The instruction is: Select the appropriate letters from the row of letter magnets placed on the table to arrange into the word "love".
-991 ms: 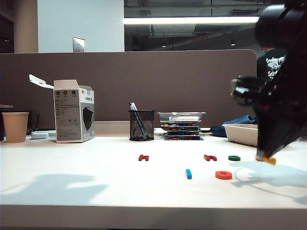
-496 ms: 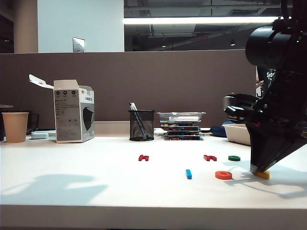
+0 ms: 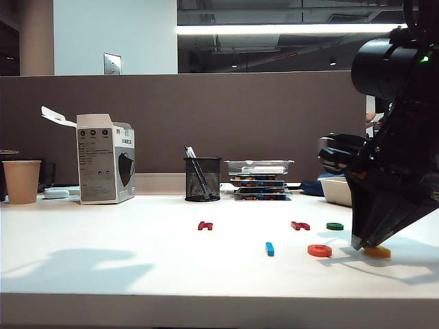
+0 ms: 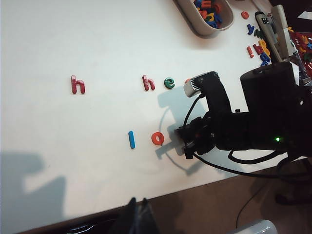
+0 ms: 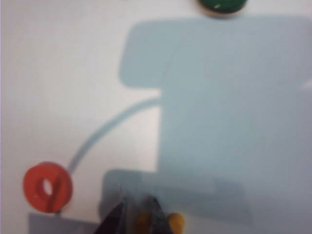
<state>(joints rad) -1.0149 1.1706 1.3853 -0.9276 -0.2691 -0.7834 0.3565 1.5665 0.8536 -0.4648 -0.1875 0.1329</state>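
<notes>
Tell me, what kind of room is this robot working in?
Probably an office: a white desk backed by a brown cubicle partition, with a mesh pen holder and a paper cup.

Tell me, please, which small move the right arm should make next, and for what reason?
Probably lift the right gripper straight up. The yellow V already lies on the table just right of the orange ring, after the blue bar, and the jaws seem to be parting around it. The green letter is still in the back row.
</notes>
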